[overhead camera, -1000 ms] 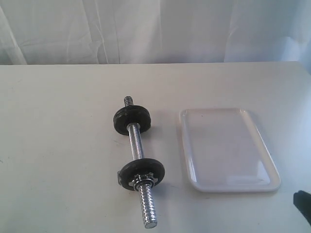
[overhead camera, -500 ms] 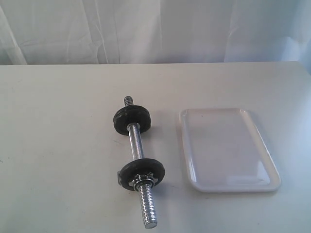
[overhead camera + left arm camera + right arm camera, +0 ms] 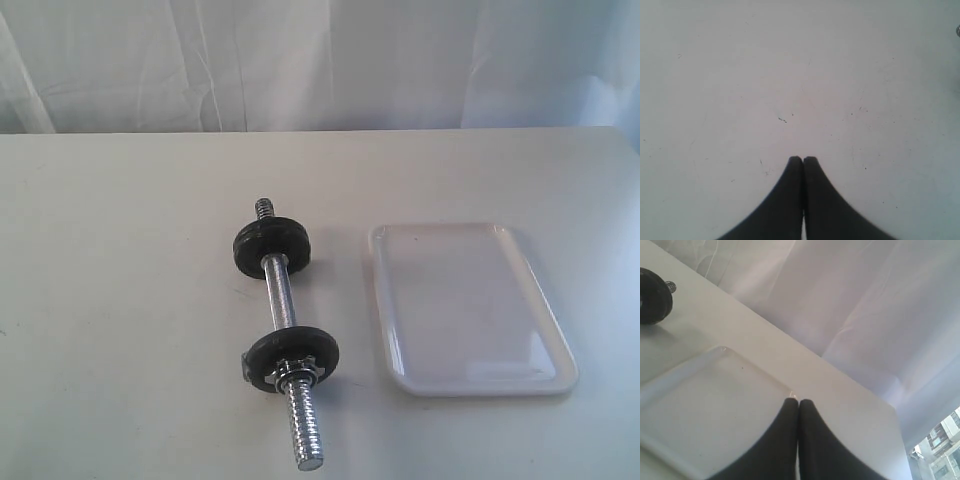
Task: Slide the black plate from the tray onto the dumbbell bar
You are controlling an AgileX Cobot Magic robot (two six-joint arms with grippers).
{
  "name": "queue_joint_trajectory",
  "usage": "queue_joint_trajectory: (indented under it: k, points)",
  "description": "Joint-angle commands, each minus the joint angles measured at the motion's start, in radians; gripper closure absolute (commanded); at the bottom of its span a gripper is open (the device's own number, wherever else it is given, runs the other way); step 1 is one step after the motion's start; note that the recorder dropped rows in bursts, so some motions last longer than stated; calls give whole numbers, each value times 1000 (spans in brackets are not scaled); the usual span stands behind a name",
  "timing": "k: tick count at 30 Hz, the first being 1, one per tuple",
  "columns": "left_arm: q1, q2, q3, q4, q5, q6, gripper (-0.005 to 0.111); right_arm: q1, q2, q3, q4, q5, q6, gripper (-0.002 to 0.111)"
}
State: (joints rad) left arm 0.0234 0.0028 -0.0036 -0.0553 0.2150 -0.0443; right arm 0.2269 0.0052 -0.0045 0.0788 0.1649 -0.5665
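Both my grippers pressed together, holding nothing: left gripper (image 3: 803,159) over bare table (image 3: 740,75), right gripper (image 3: 798,401) above tray (image 3: 715,405) corner. Tray carries no disc. Black plate (image 3: 270,247) probably far disc on dumbbell bar (image 3: 281,300). Sliding step looks finished; next move just parking arms.

Front overview, right wrist — common tray (image 3: 465,300)
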Motion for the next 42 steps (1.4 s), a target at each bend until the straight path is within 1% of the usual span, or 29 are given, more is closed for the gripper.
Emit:
queue_joint_trajectory:
  k: [1, 5, 7, 8, 24, 27, 31, 34, 42]
  points:
    - [4, -3, 4, -4, -5, -4, 106, -6, -5, 5, -12, -10, 3, 108]
    - [4, -3, 4, -4, -5, -4, 106, -6, -5, 5, -12, -5, 3, 108]
    - [4, -3, 4, -4, -5, -4, 106, -6, -5, 5, -12, 72, 3, 108]
    - [4, -3, 4, -4, -5, -4, 106, -6, -5, 5, -12, 180, 6, 108]
    - [4, -3, 4, -4, -5, -4, 106, -6, -5, 5, 4, 178, 20, 108]
    - [4, -3, 4, -4, -5, -4, 106, -6, -5, 5, 10, 179, 163, 108]
    - [4, -3, 4, -4, -5, -4, 106, -6, -5, 5, 19, 179, 475, 108]
    - [4, -3, 4, -4, -5, -4, 106, -6, -5, 5, 21, 179, 625, 108]
    - [4, -3, 4, -4, -5, -4, 106, -6, -5, 5, 21, 179, 649, 108]
